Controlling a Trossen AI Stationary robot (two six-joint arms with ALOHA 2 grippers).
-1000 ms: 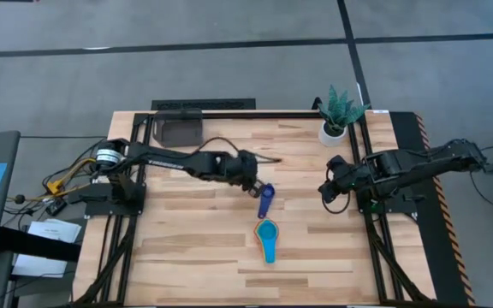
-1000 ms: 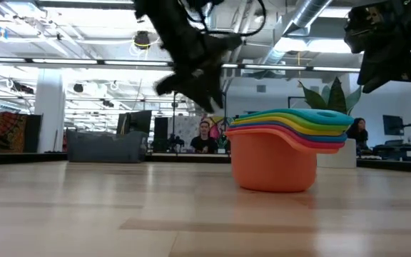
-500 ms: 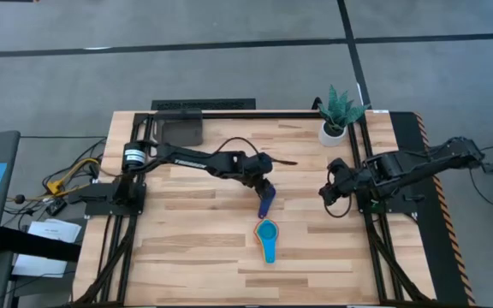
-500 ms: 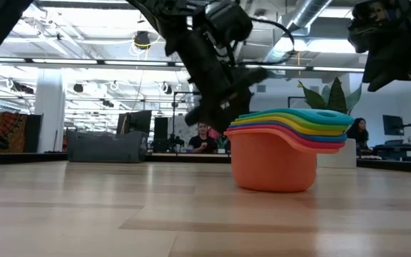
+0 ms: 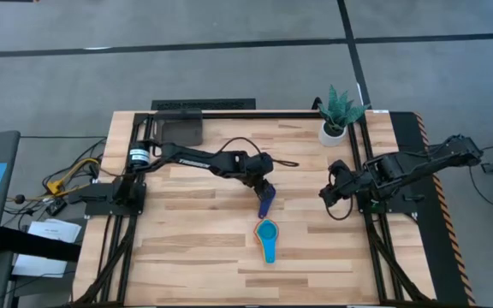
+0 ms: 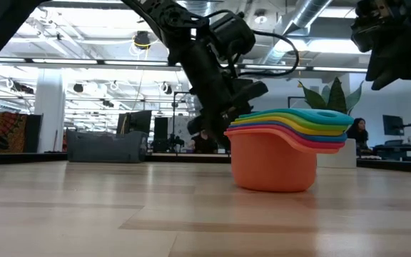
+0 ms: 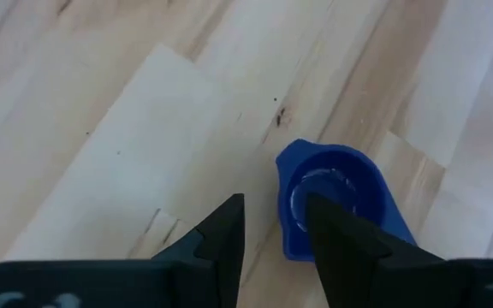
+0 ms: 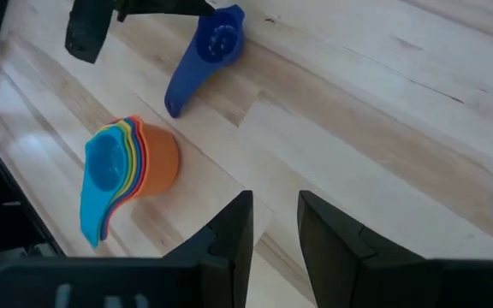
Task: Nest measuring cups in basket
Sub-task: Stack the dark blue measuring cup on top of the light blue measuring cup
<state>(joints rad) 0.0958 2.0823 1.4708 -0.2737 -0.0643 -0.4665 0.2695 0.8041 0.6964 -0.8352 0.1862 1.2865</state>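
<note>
In the centre of the high view the left pincer (image 5: 265, 190) has come forward and lower over the last second and now stands right above the dark blue cup (image 5: 264, 202), which lies on the desk (image 5: 187, 257) just above the nested stack of cups (image 5: 267, 236). From the left wrist view its fingers (image 7: 227, 224) stand a little apart with wood between them and the dark blue cup (image 7: 336, 201) beside one finger; it seems that nothing is gripped, though the view is close and I am not sure. The right pincer (image 5: 333, 192) waits at the right of centre, fingers slightly apart and empty (the stack shows far below it). The basket (image 5: 180, 130) sits at the upper left corner, well apart from the stack. My judgement: the last cup is about to be picked and nested, and moving the stack to the basket is not yet done.
</note>
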